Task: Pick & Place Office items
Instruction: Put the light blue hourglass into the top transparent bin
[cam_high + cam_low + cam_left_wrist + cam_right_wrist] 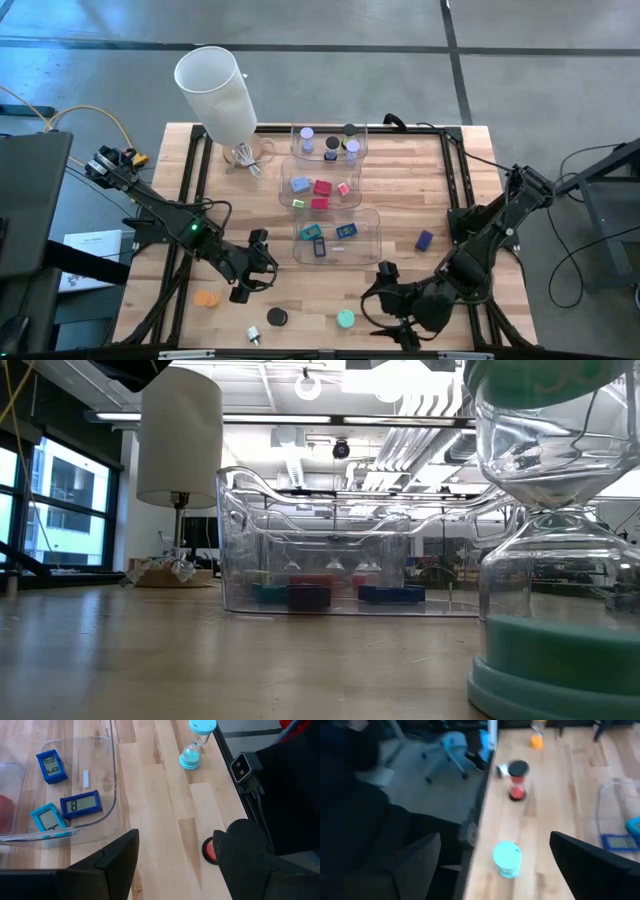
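Small hourglass-like pieces stand on the table's near part: a teal one [345, 319] [507, 859], a black-topped red one [277, 317] [517, 780] and an orange one [206, 298]. A blue block [424, 240] lies toward the right. More coloured pieces lie in three clear bins [336, 213]. My right gripper [387, 304] [494, 840] hangs open just right of the teal piece, above the table. My left gripper [262, 268] [175, 865] hangs open left of the nearest bin, nothing between its fingers.
A tall white cylinder [218, 92] stands at the far left of the table. A small white piece [253, 335] lies by the near edge. The nearest bin [95, 800] holds blue and teal display blocks. In the low view the teal piece [560, 560] fills the right.
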{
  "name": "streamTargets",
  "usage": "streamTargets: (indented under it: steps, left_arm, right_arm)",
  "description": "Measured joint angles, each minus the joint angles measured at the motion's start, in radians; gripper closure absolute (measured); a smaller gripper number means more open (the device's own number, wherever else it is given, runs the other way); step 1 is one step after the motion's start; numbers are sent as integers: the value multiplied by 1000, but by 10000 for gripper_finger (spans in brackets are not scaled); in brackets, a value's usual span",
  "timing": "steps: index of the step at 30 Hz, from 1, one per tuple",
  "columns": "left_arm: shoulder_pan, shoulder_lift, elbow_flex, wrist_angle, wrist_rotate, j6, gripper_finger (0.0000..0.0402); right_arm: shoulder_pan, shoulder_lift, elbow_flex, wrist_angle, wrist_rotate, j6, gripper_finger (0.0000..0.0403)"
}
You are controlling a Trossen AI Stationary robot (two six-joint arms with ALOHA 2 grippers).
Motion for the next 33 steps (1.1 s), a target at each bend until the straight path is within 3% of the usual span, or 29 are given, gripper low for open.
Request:
streamTargets:
  steps: [6, 16, 21, 33]
  left_arm:
    - [0, 0, 0, 1, -1, -5, 156]
    - [-1, 0, 0, 2, -1, -58, 156]
    - [-1, 0, 0, 1, -1, -60, 156]
    - [-1, 0, 0, 1, -5, -49, 156]
  right_arm:
    - [-33, 96, -1, -50, 7, 9, 58]
    - [-185, 235, -2, -115, -316, 107, 66]
    - [-222, 263, -2, -103, -398, 76, 66]
    - [-180, 265, 9, -50, -322, -29, 66]
